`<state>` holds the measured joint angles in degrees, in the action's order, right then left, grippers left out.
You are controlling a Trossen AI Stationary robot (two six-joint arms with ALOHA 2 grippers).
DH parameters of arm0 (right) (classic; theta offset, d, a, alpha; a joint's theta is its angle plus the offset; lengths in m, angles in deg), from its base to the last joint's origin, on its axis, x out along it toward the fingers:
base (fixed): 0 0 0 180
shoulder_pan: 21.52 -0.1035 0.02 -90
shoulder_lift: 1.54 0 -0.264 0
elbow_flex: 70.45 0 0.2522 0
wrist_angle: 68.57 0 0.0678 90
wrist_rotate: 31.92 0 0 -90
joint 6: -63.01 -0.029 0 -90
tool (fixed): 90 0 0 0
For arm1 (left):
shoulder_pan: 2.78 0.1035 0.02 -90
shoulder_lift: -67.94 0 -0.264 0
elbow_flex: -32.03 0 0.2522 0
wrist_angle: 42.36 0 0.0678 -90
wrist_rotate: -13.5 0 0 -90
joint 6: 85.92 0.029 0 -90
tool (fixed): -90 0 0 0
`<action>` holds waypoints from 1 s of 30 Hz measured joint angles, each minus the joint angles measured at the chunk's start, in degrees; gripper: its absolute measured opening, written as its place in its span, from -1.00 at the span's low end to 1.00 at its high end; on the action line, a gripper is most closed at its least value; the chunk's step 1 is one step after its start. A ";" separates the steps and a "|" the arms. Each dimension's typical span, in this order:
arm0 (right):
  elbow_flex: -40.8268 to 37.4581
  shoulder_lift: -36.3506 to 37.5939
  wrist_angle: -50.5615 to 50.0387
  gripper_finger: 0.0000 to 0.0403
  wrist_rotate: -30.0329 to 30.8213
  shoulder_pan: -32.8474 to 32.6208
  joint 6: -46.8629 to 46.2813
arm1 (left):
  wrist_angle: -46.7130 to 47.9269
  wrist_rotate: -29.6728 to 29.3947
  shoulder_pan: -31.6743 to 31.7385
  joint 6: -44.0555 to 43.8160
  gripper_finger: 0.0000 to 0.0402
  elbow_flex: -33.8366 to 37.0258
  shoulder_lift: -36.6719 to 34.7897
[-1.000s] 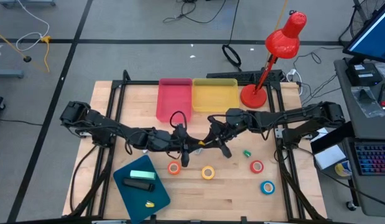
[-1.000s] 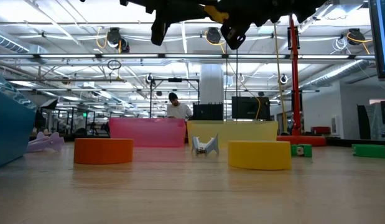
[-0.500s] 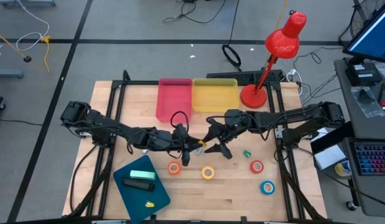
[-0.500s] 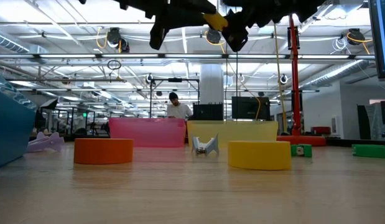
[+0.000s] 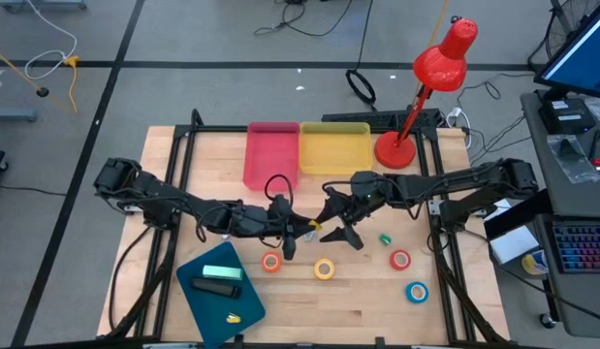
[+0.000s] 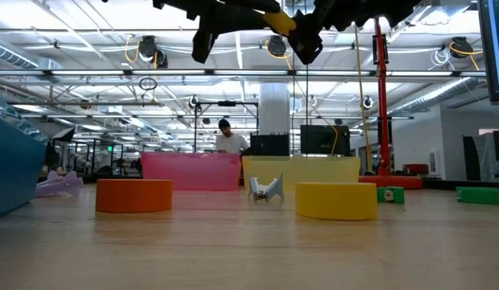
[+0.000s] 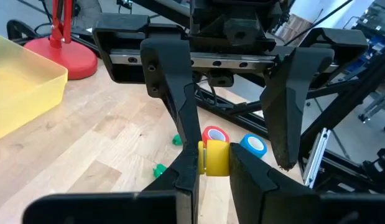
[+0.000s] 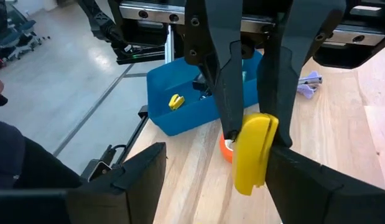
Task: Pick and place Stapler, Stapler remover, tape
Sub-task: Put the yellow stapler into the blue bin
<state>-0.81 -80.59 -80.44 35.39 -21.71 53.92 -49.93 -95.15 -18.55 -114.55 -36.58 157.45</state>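
Observation:
A small yellow plastic object [image 7: 215,158] hangs above the table's middle, with my left gripper [image 7: 214,165] shut on it. My right gripper [image 8: 216,152] faces it from the right. It is open, with a finger on either side of the object [image 8: 253,152]. One finger is close beside the object; whether it touches, I cannot tell. The tape rolls lie flat on the wood below: orange [image 5: 271,261], yellow [image 5: 324,269], red [image 5: 400,259] and blue [image 5: 417,291]. A dark stapler-like bar [image 5: 214,289] lies in the blue tray [image 5: 198,301]. My left gripper pinches the yellow object by its two flat sides [image 7: 204,163] between its two fingers. The fingers come about level from the table's left. The object is lifted clear, high above the tape rolls [image 6: 336,200].
A pink bin [image 5: 271,153] and a yellow bin [image 5: 334,147] stand at the far edge, with a red desk lamp [image 5: 396,147] to their right. The blue tray also holds a mint block [image 5: 220,274] and a yellow piece [image 5: 232,317]. A small metal claw [image 6: 265,189] and green bits [image 5: 385,238] lie on the wood.
My right gripper has opened and its fingers have spread away from the yellow object. The object stays pinched in my left gripper at about the same height. Both arms have kept their places.

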 joint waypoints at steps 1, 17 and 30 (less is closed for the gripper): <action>0.00 0.00 -0.33 0.23 -0.03 0.00 -0.64 | -0.02 0.00 -0.11 -0.65 -0.71 0.00 0.00; -0.20 0.00 -12.31 0.25 0.67 0.34 -4.93 | 8.00 3.64 -1.85 -1.39 -0.72 -2.55 -4.30; -0.15 0.00 -18.52 0.25 3.37 2.85 -1.83 | 72.59 31.55 -11.54 -54.14 -0.72 -19.36 -6.14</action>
<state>-0.97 -80.59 -98.97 38.76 -18.85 52.09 22.66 -63.61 -30.09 -168.68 -55.93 151.32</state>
